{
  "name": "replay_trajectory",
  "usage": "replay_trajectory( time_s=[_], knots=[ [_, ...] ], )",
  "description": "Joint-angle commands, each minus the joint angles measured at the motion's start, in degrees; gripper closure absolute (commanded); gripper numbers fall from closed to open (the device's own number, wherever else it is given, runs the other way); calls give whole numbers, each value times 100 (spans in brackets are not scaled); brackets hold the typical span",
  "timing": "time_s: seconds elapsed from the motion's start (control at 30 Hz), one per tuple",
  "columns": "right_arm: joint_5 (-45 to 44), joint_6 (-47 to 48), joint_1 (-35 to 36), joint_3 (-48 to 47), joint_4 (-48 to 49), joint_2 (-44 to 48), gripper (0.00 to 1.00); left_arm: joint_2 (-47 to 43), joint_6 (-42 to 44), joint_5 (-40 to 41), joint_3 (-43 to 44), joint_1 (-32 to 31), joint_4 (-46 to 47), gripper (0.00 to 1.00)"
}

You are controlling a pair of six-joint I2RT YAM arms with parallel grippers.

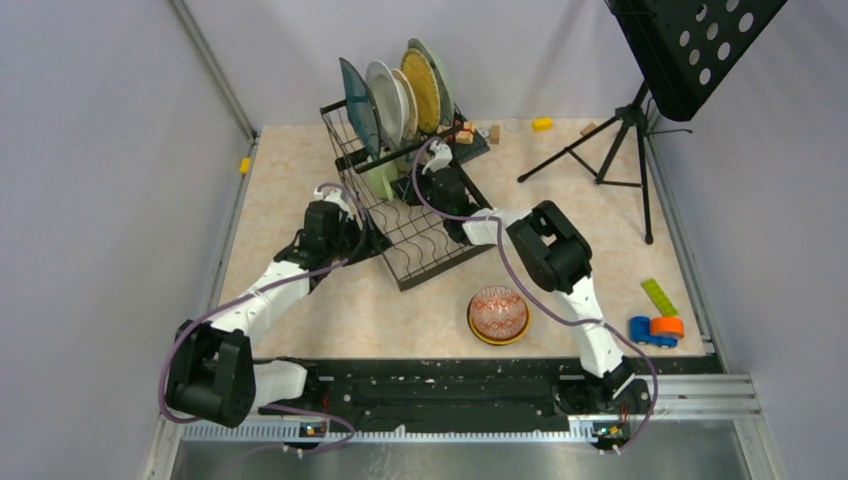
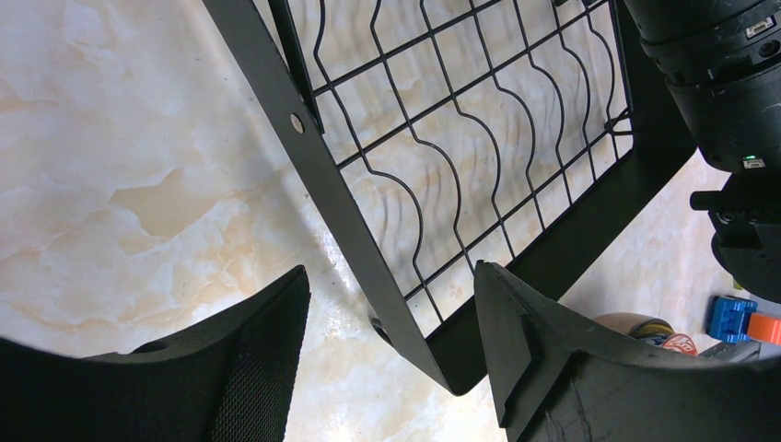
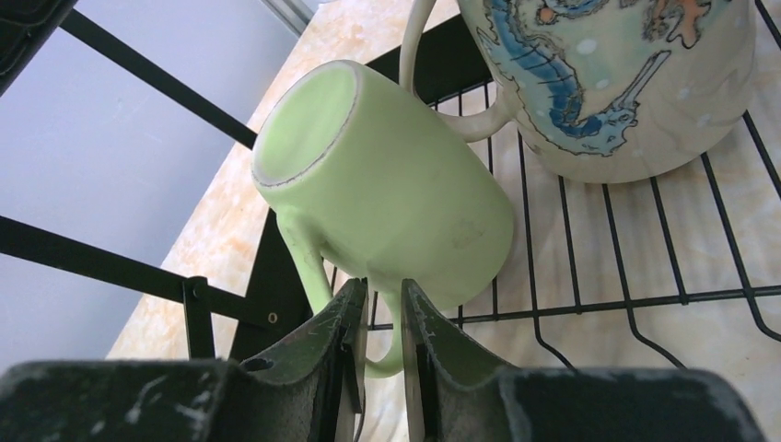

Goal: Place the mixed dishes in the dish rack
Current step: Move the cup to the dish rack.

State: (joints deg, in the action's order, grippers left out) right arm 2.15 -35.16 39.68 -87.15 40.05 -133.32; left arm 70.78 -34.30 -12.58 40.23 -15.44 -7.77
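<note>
The black wire dish rack (image 1: 430,250) stands mid-table with several plates (image 1: 385,95) upright in its raised section. My right gripper (image 3: 384,313) is shut on the handle of the light-green mug (image 3: 387,193), which lies tilted over the rack's wire floor (image 3: 645,299) beside the cream seahorse mug (image 3: 617,83). In the top view this gripper (image 1: 440,165) is inside the rack. My left gripper (image 2: 391,318) is open, its jaws straddling the rack's flat frame (image 2: 341,203) near a corner; from above it (image 1: 345,215) sits at the rack's left edge. A red-patterned bowl (image 1: 498,313) sits stacked in a yellow-orange one on the table.
A black music stand (image 1: 690,50) on a tripod (image 1: 610,150) stands at the back right. A blue toy car (image 1: 650,330) and a green block (image 1: 658,296) lie near the right edge. A yellow block (image 1: 542,124) and wooden blocks (image 1: 480,132) lie to the right of the rack's back end.
</note>
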Motion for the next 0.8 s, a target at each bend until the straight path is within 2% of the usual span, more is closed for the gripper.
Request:
replay_trajectory(
  time_s=[0.0,0.17,0.37,0.67,0.77],
  knots=[
    [392,-130,101,-340,-196,-160,78,-2,49,1,-66,15,170,30],
    [451,-174,145,-398,-318,-198,77,-10,60,-7,-50,16,164,30],
    [343,102,137,145,-271,392,71,-17,86,19,-90,15,144,30],
    [471,378,16,1462,-343,1962,62,22,116,-4,-49,15,220,30],
    [-155,398,9,2381,-419,2915,57,-18,303,-155,-10,15,269,27]
  ],
)
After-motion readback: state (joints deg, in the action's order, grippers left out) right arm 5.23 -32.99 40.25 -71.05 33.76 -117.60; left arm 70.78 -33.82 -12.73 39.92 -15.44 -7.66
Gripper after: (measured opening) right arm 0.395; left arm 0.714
